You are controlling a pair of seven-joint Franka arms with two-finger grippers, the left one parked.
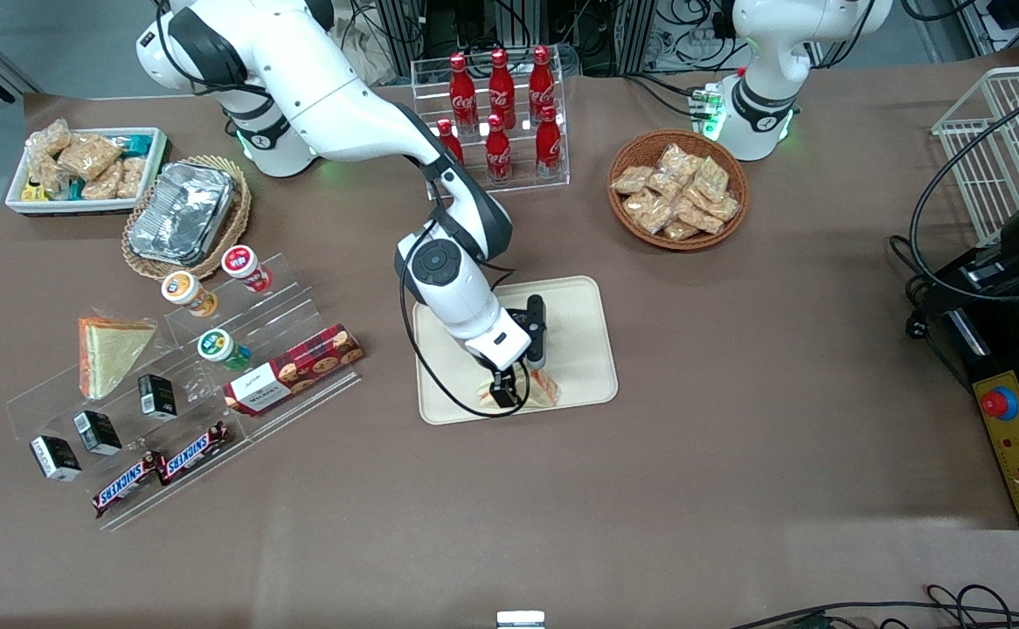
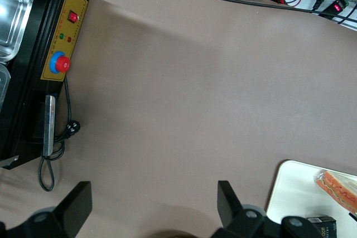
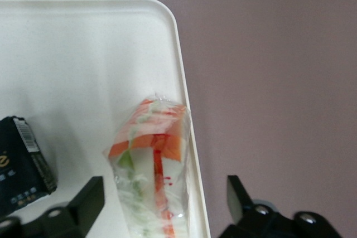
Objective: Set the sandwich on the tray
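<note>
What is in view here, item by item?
sandwich: 1, pink-orange and green, on the tray near its rim
tray: 1, cream, mid-table
black box: 1, on the tray beside the sandwich
second sandwich: 1, pale, on the clear rack
cola bottles: 6, red, in a clear stand
basket: 1, brown, holding snack packets
foil tray: 1, silver, on a woven mat
gripper: 1, black, open, over the sandwich

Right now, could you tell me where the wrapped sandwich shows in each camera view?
Front view: sandwich on the tray, at its edge nearest the camera, under the open hand.
Left wrist view: sandwich at the picture's edge, on the tray.
Right wrist view: sandwich against the tray's rim.
Shared landmark: the tray.
</note>
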